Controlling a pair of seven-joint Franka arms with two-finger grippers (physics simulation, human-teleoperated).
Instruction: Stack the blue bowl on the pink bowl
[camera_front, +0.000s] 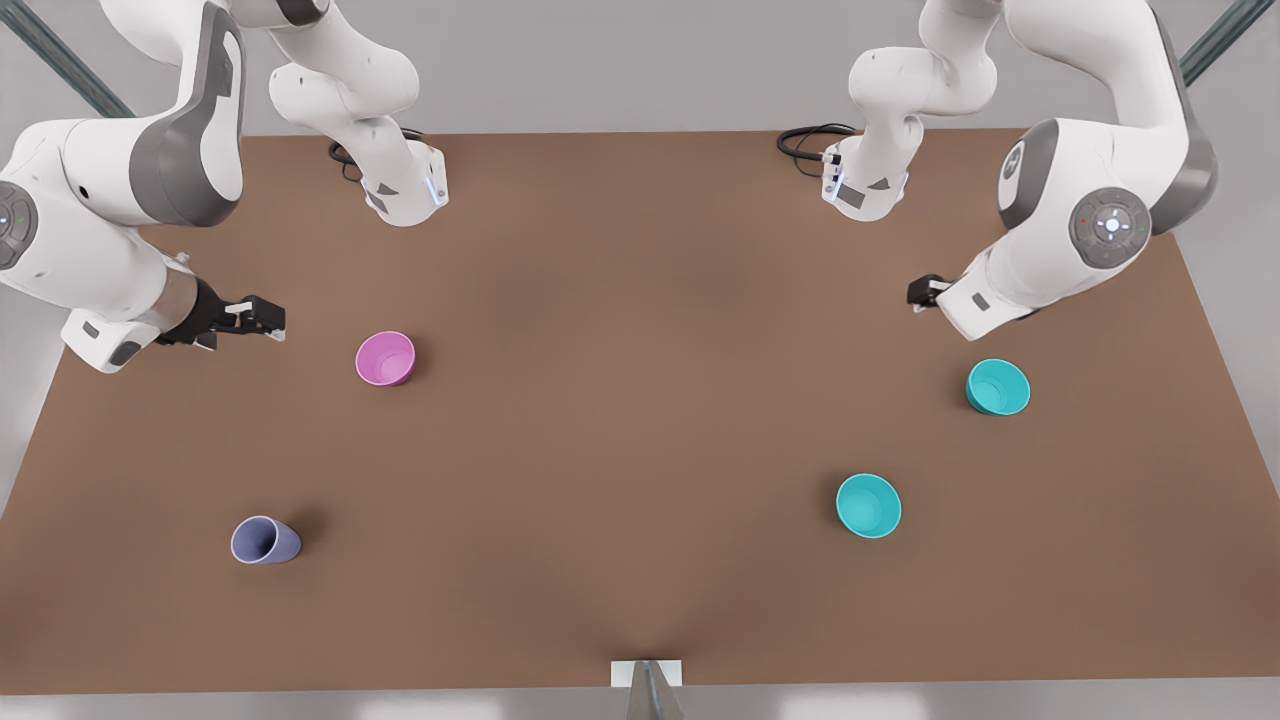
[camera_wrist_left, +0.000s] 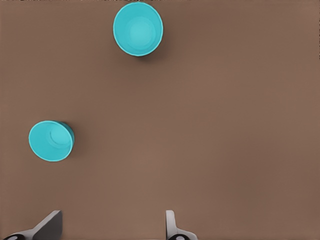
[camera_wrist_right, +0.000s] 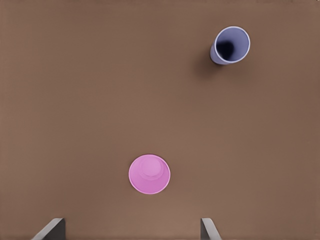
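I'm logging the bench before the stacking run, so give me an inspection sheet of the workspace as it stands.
Surface: brown table, bare apart from four vessels.
Job's things: pink bowl upright, on the front view's left; two alike teal bowls on its right, the far teal bowl and the near teal bowl, both upright, apart, nothing stacked.
Clutter: lavender cup, upright, alone near the front edge.
Grippers: right pincer open, beside the pink bowl, not touching; left pincer open, above the table short of the teal bowls.
Cables: black cable loops at the arm bases.
Surroundings: grey backdrop, metal struts.
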